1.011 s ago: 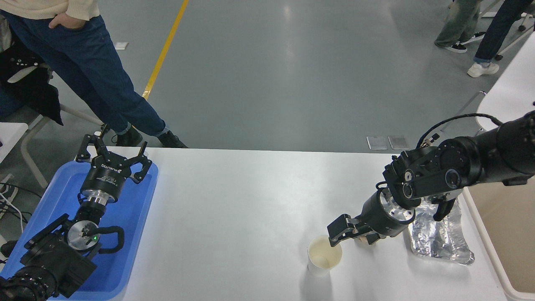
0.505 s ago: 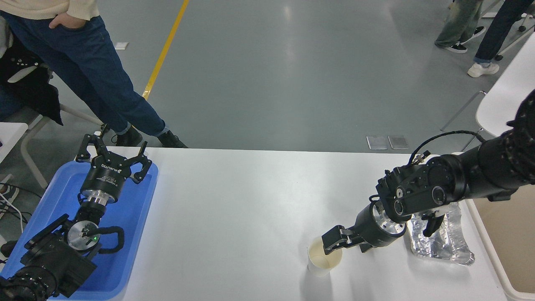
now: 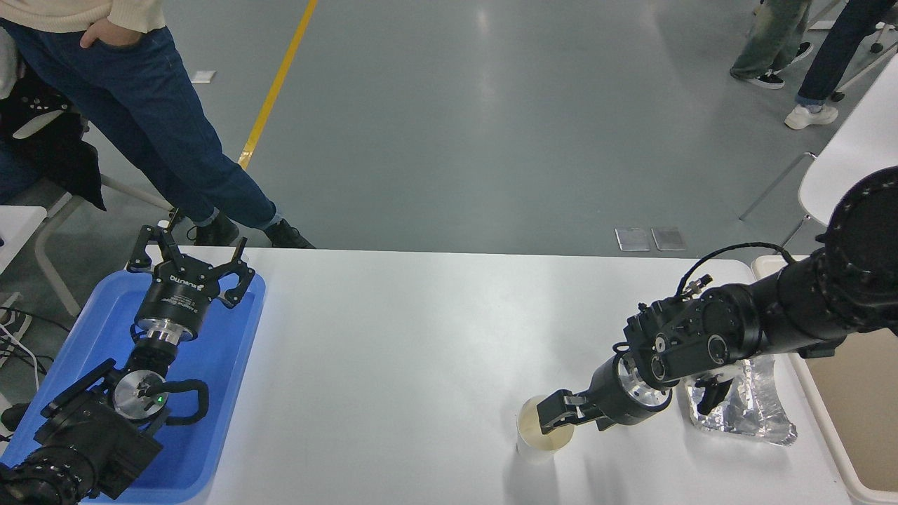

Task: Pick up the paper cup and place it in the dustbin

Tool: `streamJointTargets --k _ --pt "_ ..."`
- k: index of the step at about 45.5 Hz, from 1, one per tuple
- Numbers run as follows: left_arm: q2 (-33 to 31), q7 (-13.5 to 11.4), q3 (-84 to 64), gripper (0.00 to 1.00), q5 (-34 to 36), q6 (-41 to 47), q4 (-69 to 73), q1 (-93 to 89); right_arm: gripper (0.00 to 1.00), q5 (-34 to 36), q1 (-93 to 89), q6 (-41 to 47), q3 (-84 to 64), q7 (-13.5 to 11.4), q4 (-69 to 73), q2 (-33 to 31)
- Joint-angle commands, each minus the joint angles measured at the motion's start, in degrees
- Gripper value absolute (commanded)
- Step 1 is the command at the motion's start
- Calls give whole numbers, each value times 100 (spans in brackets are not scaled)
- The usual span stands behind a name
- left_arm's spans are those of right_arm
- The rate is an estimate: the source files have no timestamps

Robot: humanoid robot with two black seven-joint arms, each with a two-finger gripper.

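Observation:
The paper cup (image 3: 541, 435) stands upright on the white table (image 3: 421, 351) near its front edge, white with a cream inside. My right gripper (image 3: 558, 419) reaches in low from the right and sits at the cup's right rim, with one finger over the opening; the jaws look open. The beige dustbin (image 3: 859, 407) shows at the right edge, beside the table and partly behind my right arm. My left gripper (image 3: 189, 256) is parked open over the blue tray at the lower left.
A crinkled silver foil tray (image 3: 747, 407) lies on the table just right of my right wrist, between cup and dustbin. The blue tray (image 3: 231, 351) lies at the left end. A person (image 3: 161, 119) stands at the far left corner; others' legs show at the top right.
My right gripper has moved down and to the left, from just beside the cup's far right rim onto the rim. The cup has not moved. The left arm is still.

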Motion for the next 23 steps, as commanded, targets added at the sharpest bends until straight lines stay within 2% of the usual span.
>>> streamJointTargets --k 1,23 --pt "0 -1 0 100 0 0 0 0 0 18 -45 27 -20 -7 19 -40" --pt "0 -1 0 100 0 0 0 0 0 62 69 273 112 -7 62 -57"
